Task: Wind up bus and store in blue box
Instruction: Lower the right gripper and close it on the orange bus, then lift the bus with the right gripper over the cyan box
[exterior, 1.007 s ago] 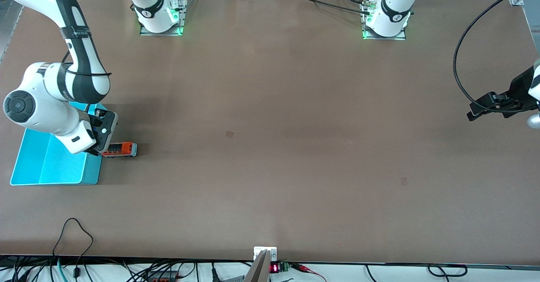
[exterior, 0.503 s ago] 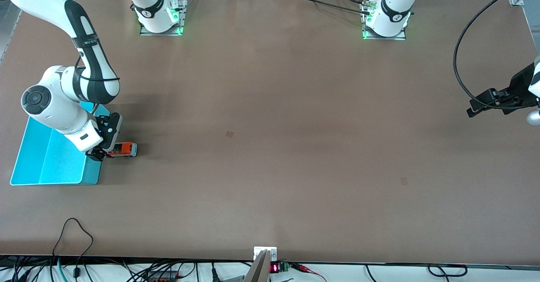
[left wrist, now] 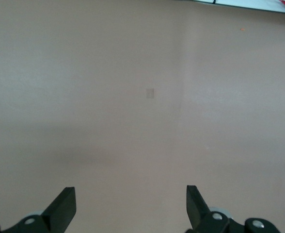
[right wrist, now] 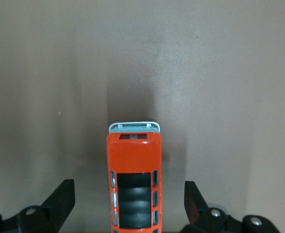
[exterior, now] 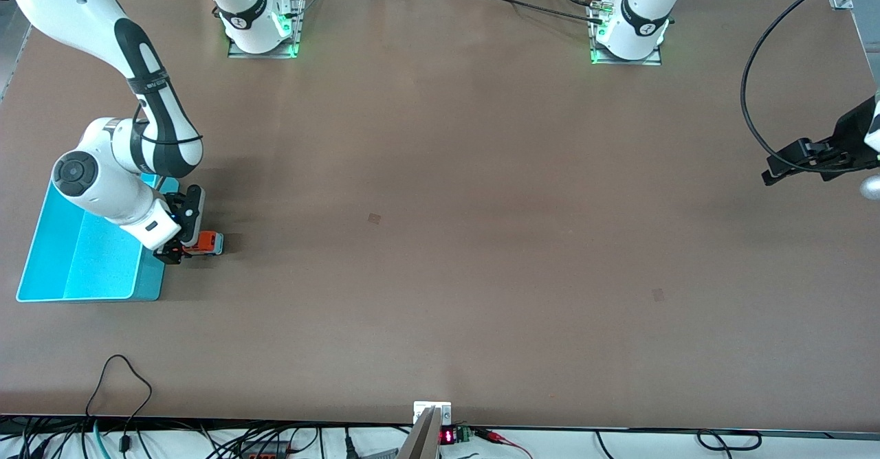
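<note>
A wide brown bench (exterior: 440, 239) fills the frame, seen from a high camera facing two white robot arms whose bases stand along the top edge.

At the middle left of the frame, the right arm bends down so that the right gripper (exterior: 180, 247) sits low over one end of the bus (exterior: 206, 242), a small orange-red toy with a grey bumper. The bus stands on the bench just beside the blue box (exterior: 148, 284), on the side toward the left arm's end of the bench. In the right wrist view the bus (right wrist: 134, 184) lies lengthwise between the two black fingers (right wrist: 60, 199), which stand wide apart with bare bench showing on both sides of it; the jaws are released and touch nothing. Its dark roof windows face up.

The blue box is a large turquoise bin at the lower left of the frame, partly covered by the right arm's elbow and wrist.

At the right edge of the frame the left arm waits, with the left gripper (exterior: 780, 169) held over bare bench, well apart from the bus. The left wrist view shows its jaws released and only bench below, with a small darker patch (left wrist: 150, 92).

Cables trail along the bottom edge of the frame.
</note>
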Controlling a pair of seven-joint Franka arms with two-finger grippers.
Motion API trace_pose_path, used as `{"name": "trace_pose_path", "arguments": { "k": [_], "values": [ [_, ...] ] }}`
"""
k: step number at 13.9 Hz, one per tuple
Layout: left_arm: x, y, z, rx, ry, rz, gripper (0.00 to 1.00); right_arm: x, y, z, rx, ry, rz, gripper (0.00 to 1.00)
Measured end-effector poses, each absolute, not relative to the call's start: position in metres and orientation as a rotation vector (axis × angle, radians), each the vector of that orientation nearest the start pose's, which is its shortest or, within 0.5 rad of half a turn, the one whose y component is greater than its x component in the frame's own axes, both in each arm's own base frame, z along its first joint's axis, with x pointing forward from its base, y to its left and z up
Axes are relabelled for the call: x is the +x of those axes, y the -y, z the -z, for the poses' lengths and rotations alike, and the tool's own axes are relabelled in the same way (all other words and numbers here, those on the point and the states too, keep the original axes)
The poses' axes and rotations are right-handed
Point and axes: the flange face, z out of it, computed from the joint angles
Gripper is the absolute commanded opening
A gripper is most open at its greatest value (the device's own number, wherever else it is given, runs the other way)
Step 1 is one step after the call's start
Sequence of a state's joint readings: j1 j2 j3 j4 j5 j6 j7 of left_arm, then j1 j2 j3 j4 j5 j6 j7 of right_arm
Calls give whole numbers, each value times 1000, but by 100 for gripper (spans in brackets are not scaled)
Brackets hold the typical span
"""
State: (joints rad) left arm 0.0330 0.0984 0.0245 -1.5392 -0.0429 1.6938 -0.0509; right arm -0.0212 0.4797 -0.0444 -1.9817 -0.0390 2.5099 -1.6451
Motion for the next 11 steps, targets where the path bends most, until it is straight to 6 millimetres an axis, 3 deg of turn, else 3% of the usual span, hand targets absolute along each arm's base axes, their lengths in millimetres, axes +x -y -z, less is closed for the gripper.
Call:
{"name": "trace_pose_path", "arguments": {
  "k": [6, 7, 8, 9, 10, 11],
  "values": [
    [591, -32, -597, -3173, 180, 48, 100, 622, 47, -189, 2088, -2204, -48, 100],
    [591, -32, -597, -3173, 179, 48, 100, 622, 46, -184, 2086, -2204, -49, 85],
    [591, -32, -597, -3173, 178, 48, 100, 623, 46, -182, 2085, -2204, -50, 54],
    [591, -32, -597, -3173, 178, 48, 100, 624, 46, -183, 2083, -2203, -53, 29],
    [591, -32, -597, -3173, 178, 48, 100, 626, 46, -185, 2080, -2202, -57, 13],
    [591, -32, -597, -3173, 178, 48, 100, 628, 44, -187, 2076, -2201, -64, 9]
  ]
}}
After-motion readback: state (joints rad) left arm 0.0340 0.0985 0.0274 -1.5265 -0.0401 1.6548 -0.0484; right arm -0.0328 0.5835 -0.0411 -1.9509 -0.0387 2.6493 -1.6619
